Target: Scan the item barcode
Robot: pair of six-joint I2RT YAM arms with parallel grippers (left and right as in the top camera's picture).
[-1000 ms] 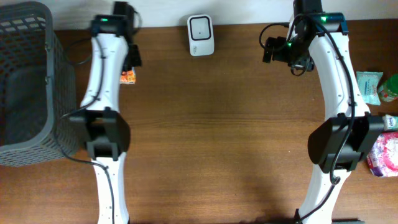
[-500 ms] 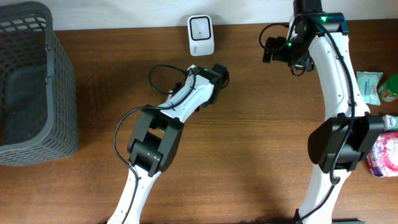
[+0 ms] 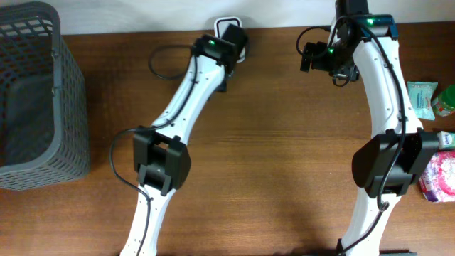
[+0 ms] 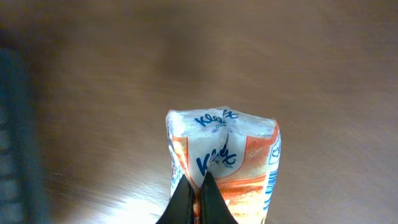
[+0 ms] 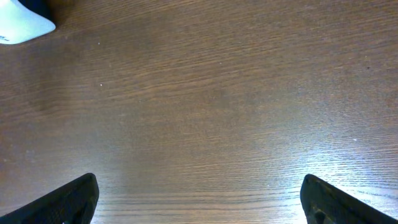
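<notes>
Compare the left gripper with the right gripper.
The left gripper is shut on a Kleenex tissue pack; the right gripper is open and empty. The left one sits just in front of the barcode scanner; the right one hangs over the wooden table. Both have dark fingers.

Overhead: I look straight down on the whole table (image 3: 270,178).
Left wrist: very close, past the left gripper (image 4: 200,186) onto a tissue pack (image 4: 224,155).
Right wrist: near the table, facing down; scanner (image 5: 18,25) corner shared with overhead.
</notes>
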